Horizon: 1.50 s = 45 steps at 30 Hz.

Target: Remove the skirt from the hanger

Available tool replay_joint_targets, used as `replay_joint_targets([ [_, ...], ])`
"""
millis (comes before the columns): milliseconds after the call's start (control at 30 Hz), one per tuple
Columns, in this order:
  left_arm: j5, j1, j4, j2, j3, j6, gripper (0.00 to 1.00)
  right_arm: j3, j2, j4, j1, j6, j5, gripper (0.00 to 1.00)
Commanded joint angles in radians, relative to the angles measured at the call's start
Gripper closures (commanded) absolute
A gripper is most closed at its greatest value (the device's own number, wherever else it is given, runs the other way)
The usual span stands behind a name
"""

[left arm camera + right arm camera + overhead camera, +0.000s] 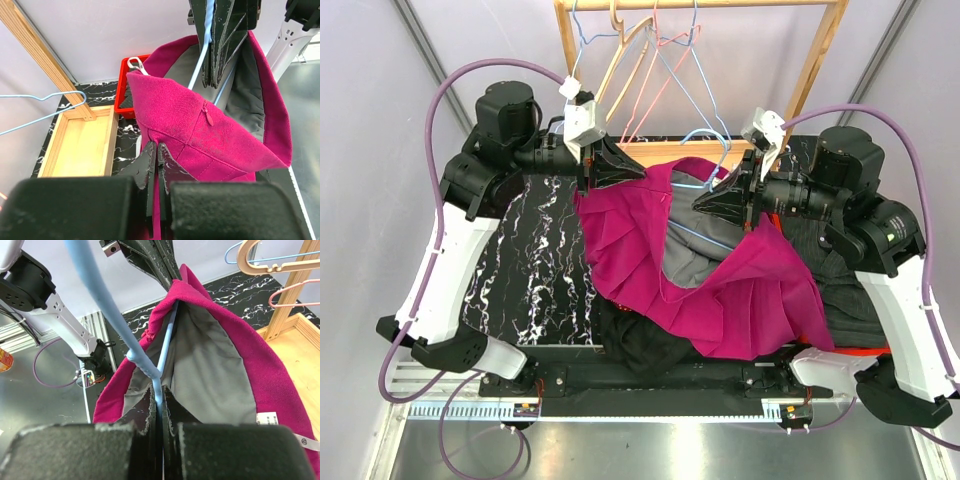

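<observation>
The wire of the blue hanger (98, 292) is clamped between the closed jaws of the right gripper (159, 410). The pink skirt (262, 372), grey lining exposed, is pinched at its top edge by the left gripper (172, 275).

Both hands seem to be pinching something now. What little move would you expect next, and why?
Probably the left hand should draw its edge of the skirt away from the right hand. The left hand is shut on that pink edge, the right hand on the blue hanger, whose wire runs inside the skirt; parting them should slip it off.
</observation>
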Motion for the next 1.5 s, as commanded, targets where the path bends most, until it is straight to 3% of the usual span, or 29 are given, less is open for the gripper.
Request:
replay_joint_targets([
  [0, -0.001, 0.001, 0.065, -0.021, 0.074, -0.023, 1.0, 0.003, -0.014, 0.064, 0.005, 0.01, -0.032, 0.98],
  [100, 0.022, 0.001, 0.154, -0.017, 0.114, -0.13, 1.0, -0.032, 0.005, 0.108, 0.006, 0.047, -0.056, 0.98],
  [233, 0.055, -0.027, 0.377, 0.008, 0.186, -0.412, 1.0, -0.102, 0.051, 0.249, 0.064, 0.122, -0.063, 1.0],
  [433, -0.054, -0.131, 0.379, 0.034, 0.35, -0.431, 1.0, -0.029, 0.19, 0.354, 0.17, 0.133, 0.009, 1.0],
  [533, -0.085, -0.133, 0.348, 0.009, 0.33, -0.396, 1.0, 0.13, 0.242, 0.338, 0.178, 0.127, 0.029, 1.0],
  [633, -0.145, -0.113, 0.245, -0.015, 0.289, -0.272, 1.0, 0.414, 0.307, 0.122, 0.178, 0.083, 0.069, 1.0],
  [667, -0.148, -0.101, 0.228, -0.018, 0.261, -0.251, 1.0, 0.581, 0.328, 0.066, 0.178, 0.075, 0.08, 1.0],
  [767, -0.171, -0.056, 0.191, -0.035, 0.203, -0.197, 1.0, 0.811, 0.385, -0.103, 0.176, 0.064, 0.131, 1.0],
  [967, -0.159, -0.055, 0.143, -0.072, 0.134, -0.146, 1.0, 0.588, 0.209, -0.103, 0.178, 0.03, 0.256, 1.0],
  [1133, -0.208, -0.055, 0.097, -0.107, 0.106, -0.066, 1.0, 0.41, 0.037, -0.247, 0.178, 0.035, 0.382, 1.0],
  [1367, -0.208, -0.055, 0.088, -0.112, 0.071, -0.062, 1.0, 0.335, -0.13, -0.478, 0.178, 0.108, 0.344, 1.0],
  [1467, -0.214, -0.055, 0.085, -0.116, 0.052, -0.06, 1.0, 0.359, -0.196, -0.551, 0.178, 0.11, 0.512, 1.0],
])
